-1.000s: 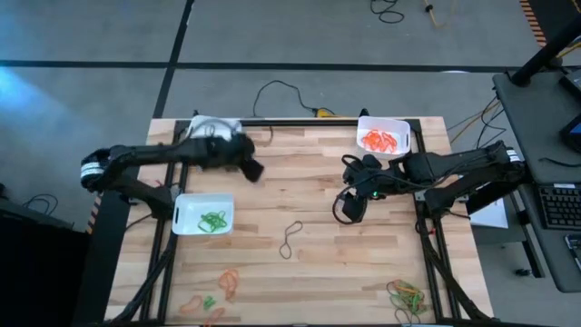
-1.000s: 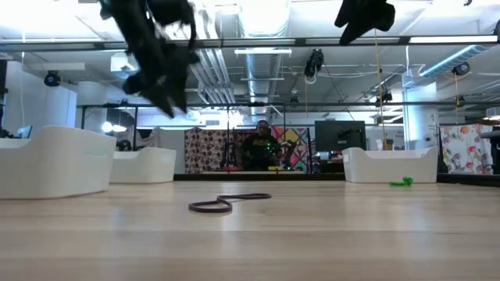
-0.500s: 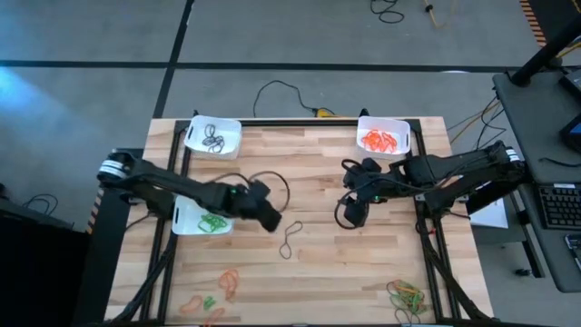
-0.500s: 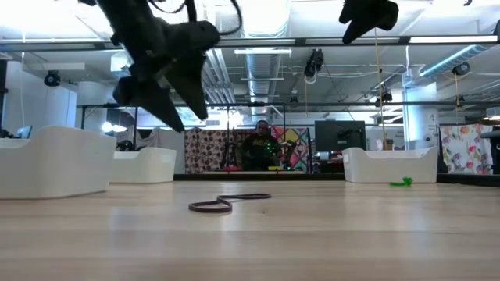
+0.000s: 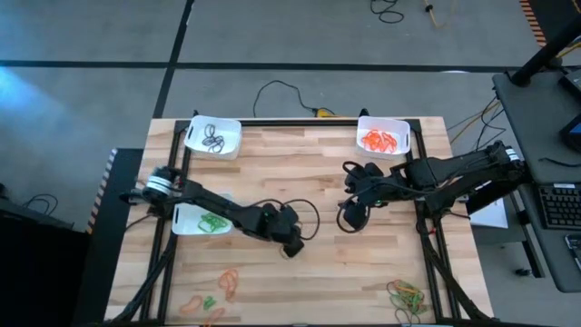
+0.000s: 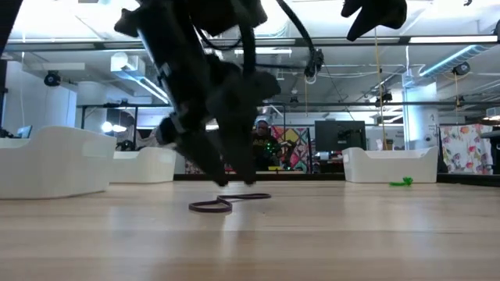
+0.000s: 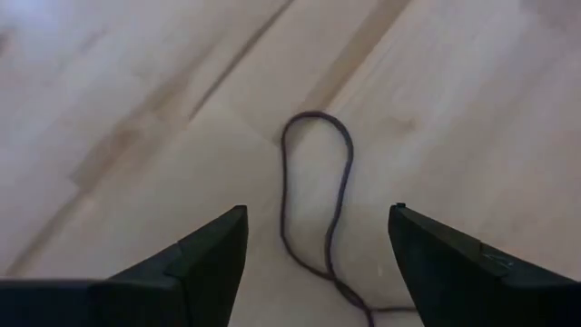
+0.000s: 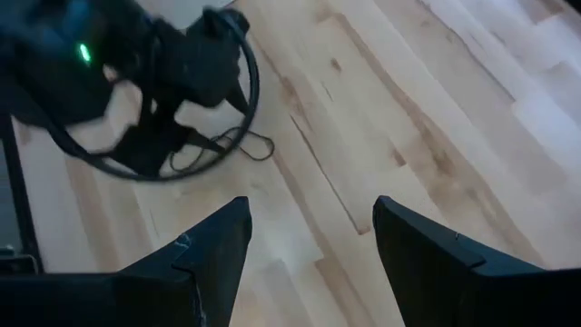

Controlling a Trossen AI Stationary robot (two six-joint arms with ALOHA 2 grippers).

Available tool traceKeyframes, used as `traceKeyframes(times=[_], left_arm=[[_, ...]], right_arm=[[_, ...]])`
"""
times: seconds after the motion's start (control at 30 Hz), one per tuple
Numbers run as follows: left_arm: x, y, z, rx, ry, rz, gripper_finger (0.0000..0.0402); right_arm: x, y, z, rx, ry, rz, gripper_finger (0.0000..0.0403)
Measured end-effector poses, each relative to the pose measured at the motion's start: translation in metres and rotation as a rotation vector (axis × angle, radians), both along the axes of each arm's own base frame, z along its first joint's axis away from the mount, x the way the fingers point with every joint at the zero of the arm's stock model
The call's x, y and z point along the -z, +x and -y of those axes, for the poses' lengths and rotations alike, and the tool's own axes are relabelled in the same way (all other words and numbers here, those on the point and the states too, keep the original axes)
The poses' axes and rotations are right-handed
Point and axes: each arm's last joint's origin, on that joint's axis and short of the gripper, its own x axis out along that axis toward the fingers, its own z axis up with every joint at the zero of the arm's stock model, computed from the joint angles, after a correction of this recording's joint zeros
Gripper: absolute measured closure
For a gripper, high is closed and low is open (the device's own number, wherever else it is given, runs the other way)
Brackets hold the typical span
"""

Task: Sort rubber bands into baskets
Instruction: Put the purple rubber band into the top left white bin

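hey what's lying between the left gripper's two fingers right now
In the left wrist view, a dark rubber band lies on the bare wooden table, in the gap of the open left gripper.

baskets (image 5: 214, 148): white | rubber bands (image 5: 381, 140): orange, green, dark | table (image 5: 309, 177): light wood

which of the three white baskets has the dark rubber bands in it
The basket at the table's far left corner holds the dark rubber bands. The far right basket holds orange ones, and the basket by the left arm green ones.
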Motion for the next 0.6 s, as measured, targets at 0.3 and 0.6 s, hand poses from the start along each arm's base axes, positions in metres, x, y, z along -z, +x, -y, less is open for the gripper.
traceKeyframes(times=[0.3, 0.6], left_arm=[[0.025, 0.003, 0.000, -0.022, 0.019, -0.104, 0.0173], [0.033, -0.002, -0.001, 0.000, 0.122, -0.166, 0.0357]], right_arm=[[0.000, 0.001, 0.000, 0.113, 0.084, 0.026, 0.0179], [0.012, 0.011, -0.006, 0.258, 0.213, -0.006, 0.0179]])
